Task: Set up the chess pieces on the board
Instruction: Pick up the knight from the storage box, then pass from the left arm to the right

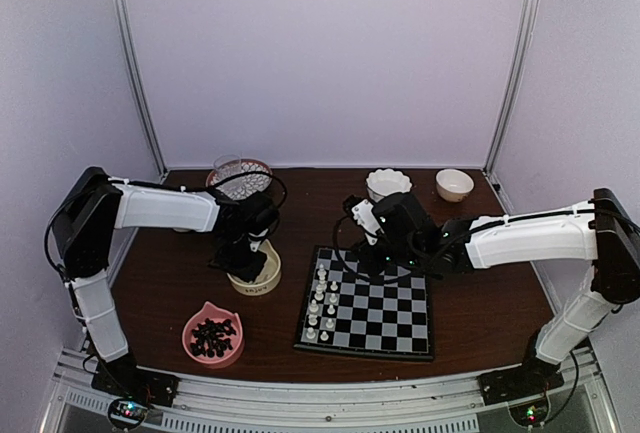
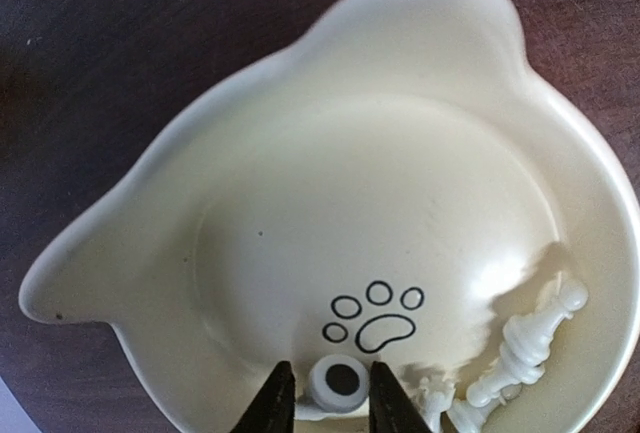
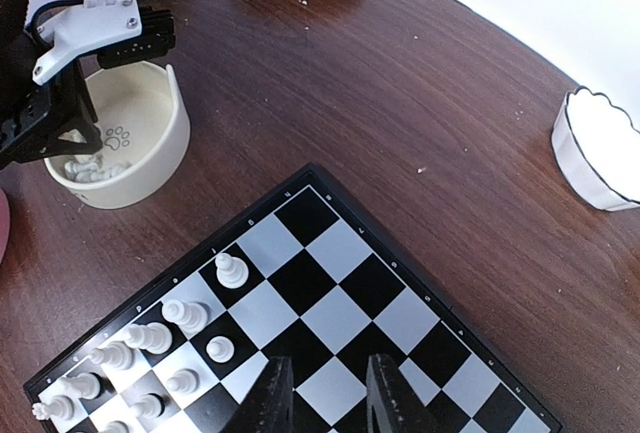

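My left gripper (image 2: pixel 332 393) reaches down into a cream paw-print bowl (image 2: pixel 300 153). Its two black fingers (image 2: pixel 272 403) are closing around a white chess piece (image 2: pixel 342 381), which shows its round base with a dark centre. More white chess pieces (image 2: pixel 525 338) lie tipped over at the bowl's right side. The board (image 1: pixel 385 338) lies right of the bowl, with several white pieces (image 1: pixel 322 303) upright in its two left columns. My right gripper (image 3: pixel 325 393) hovers open over bare squares of the board (image 3: pixel 345 253), nothing between its fingers, right of the standing pieces (image 3: pixel 231 271).
A pink bowl of dark pieces (image 1: pixel 212 335) sits at the front left. A glass bowl (image 1: pixel 240 178) stands at the back left. Two small white bowls (image 1: pixel 388 183) (image 1: pixel 454 184) stand at the back right. The cream bowl (image 1: pixel 262 278) is close to the board's left edge.
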